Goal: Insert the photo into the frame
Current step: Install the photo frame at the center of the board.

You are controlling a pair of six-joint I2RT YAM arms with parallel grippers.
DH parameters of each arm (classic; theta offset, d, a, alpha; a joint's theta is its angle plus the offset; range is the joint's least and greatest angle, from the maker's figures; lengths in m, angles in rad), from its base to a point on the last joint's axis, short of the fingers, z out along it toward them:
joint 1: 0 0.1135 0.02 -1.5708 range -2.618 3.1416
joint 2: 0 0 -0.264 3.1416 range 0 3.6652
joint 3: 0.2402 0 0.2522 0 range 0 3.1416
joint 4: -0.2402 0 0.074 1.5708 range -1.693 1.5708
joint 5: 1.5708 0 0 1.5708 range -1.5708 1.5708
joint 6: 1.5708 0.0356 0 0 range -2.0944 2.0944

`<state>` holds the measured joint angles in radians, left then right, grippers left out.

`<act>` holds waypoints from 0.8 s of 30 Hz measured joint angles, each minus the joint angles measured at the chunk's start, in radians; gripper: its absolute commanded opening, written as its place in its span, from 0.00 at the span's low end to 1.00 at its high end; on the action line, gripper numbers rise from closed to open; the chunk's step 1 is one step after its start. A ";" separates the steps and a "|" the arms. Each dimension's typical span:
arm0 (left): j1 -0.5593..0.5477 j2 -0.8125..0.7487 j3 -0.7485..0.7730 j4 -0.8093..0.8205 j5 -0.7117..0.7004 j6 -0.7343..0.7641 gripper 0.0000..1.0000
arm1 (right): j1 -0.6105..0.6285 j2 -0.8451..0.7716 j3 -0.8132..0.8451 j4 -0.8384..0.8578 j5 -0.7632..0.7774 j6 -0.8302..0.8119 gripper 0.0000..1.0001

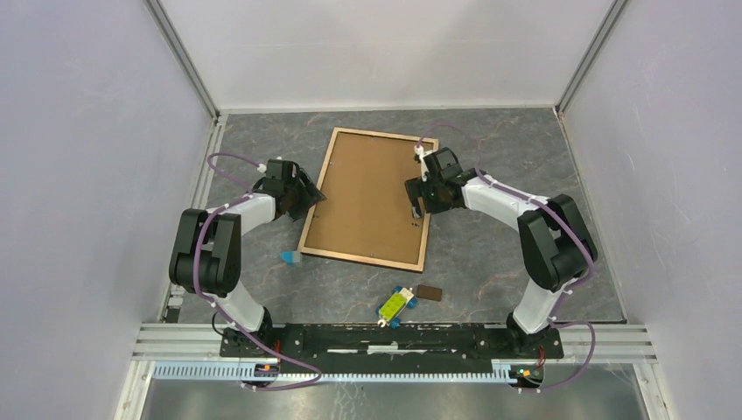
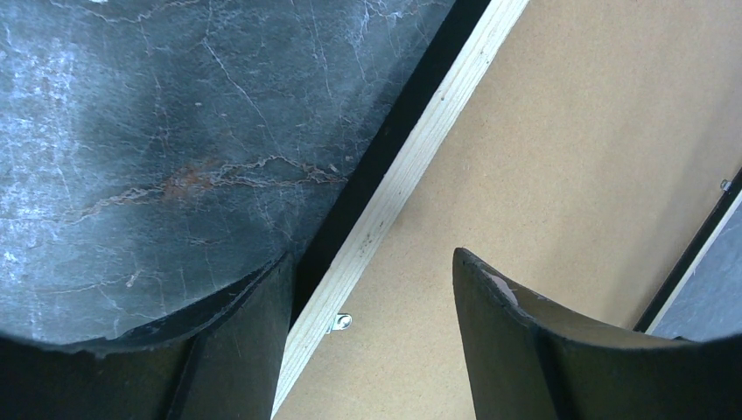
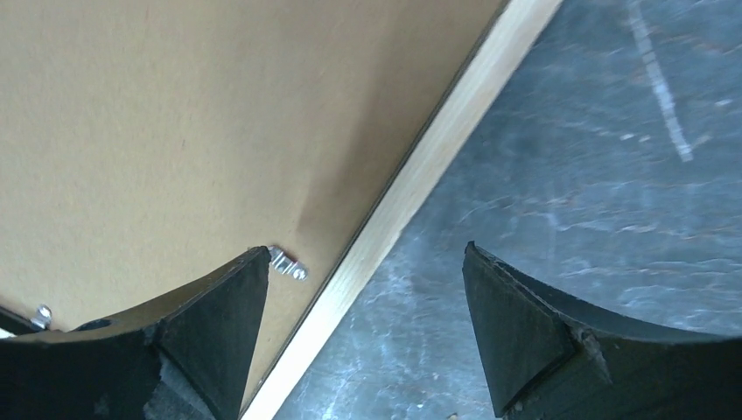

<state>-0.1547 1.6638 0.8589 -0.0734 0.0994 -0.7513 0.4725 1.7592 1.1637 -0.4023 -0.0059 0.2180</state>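
Between the left hand's (image 1: 308, 199) (image 2: 370, 258) spread fingers runs the left rail of the large thin-railed light tan wood frame (image 1: 363, 257) (image 2: 411, 166), black along its outer edge; hand is wide, gripping nothing; one finger over the dark grey marbled table (image 1: 490, 166) (image 2: 175, 131), the other over the plain brown backing board (image 1: 367, 197) (image 2: 569, 131); small metal tab (image 2: 341, 323) sits on the board just inside the rail, between the fingers. Right hand (image 1: 415, 206) (image 3: 366, 252) mirrors this on the frame's (image 3: 437, 157) opposite long rail: wide, holding nothing; one finger over the board (image 3: 175, 114) with a metal tab (image 3: 287, 262) right at its tip, the other over bare table (image 3: 612, 175); contact with the rail can't be told for either hand. Frame lies flat, back side up, between the two hands, board filling its opening. Nearer the arm bases than both hands: small blue piece (image 1: 290, 257) just off the frame's corner; yellow-green and blue block (image 1: 395, 306); small dark brown rectangle (image 1: 429, 292) beside it.
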 measured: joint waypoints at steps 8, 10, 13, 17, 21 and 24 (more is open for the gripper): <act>0.000 0.000 0.000 0.000 0.000 0.000 0.72 | 0.052 -0.003 -0.089 0.008 -0.003 -0.006 0.78; 0.000 0.000 0.000 0.000 0.000 0.000 0.72 | 0.057 -0.006 -0.101 0.013 -0.004 -0.005 0.77; 0.000 0.000 0.000 0.000 0.000 0.000 0.72 | 0.062 -0.010 -0.101 0.023 0.005 -0.004 0.74; 0.000 0.000 0.000 0.000 0.000 0.000 0.72 | 0.074 -0.011 -0.101 0.028 0.026 0.000 0.71; 0.000 0.000 0.000 0.000 0.000 0.000 0.72 | 0.084 -0.011 -0.101 0.035 0.042 0.014 0.67; 0.000 0.000 0.000 0.000 0.000 0.000 0.72 | 0.090 -0.010 -0.101 0.037 0.060 0.030 0.61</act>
<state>-0.1547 1.6638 0.8589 -0.0734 0.0998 -0.7513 0.5629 1.7493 1.0626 -0.3653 0.0540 0.2478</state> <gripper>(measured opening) 0.725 0.668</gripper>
